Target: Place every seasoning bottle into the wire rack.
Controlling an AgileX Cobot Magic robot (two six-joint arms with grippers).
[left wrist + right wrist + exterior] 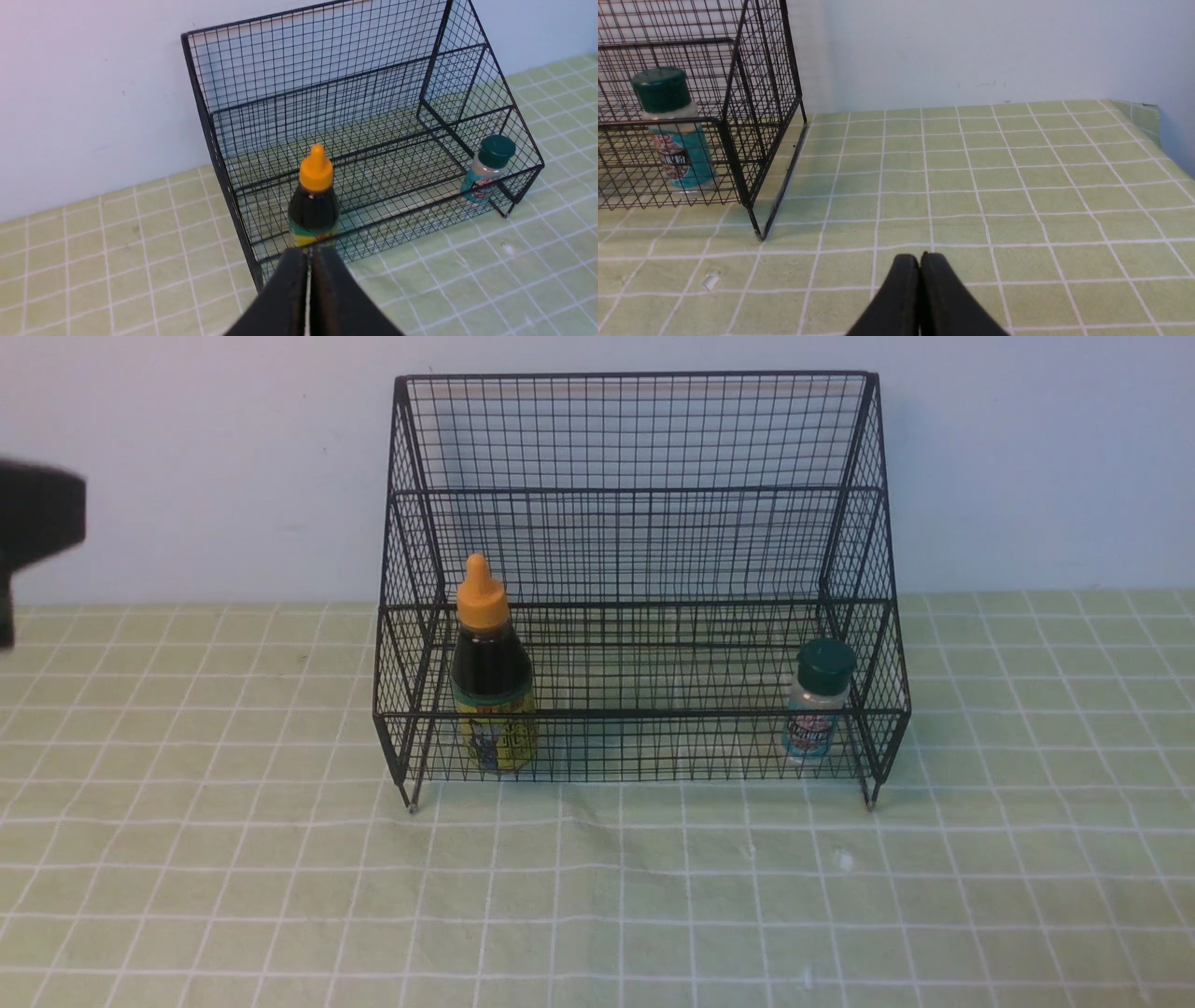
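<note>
The black wire rack [644,490] [327,60] stands at the back of the table against the wall. On its lower tier at the left stands the dark-sauce bottle [491,672] [314,200] with an orange cap. The small shaker [817,705] [486,172] [675,135] with a dark green lid stands on the same tier at the right end. My left gripper [309,252] is shut with nothing in it, held clear of the rack's front, higher than the dark bottle. My right gripper [920,257] is shut and empty over the cloth, right of the rack.
A green checked cloth [597,896] covers the table up to a pale wall. A dark, blurred part of the left arm [37,523] shows at the front view's left edge. The cloth's edge [1153,121] lies far to the right.
</note>
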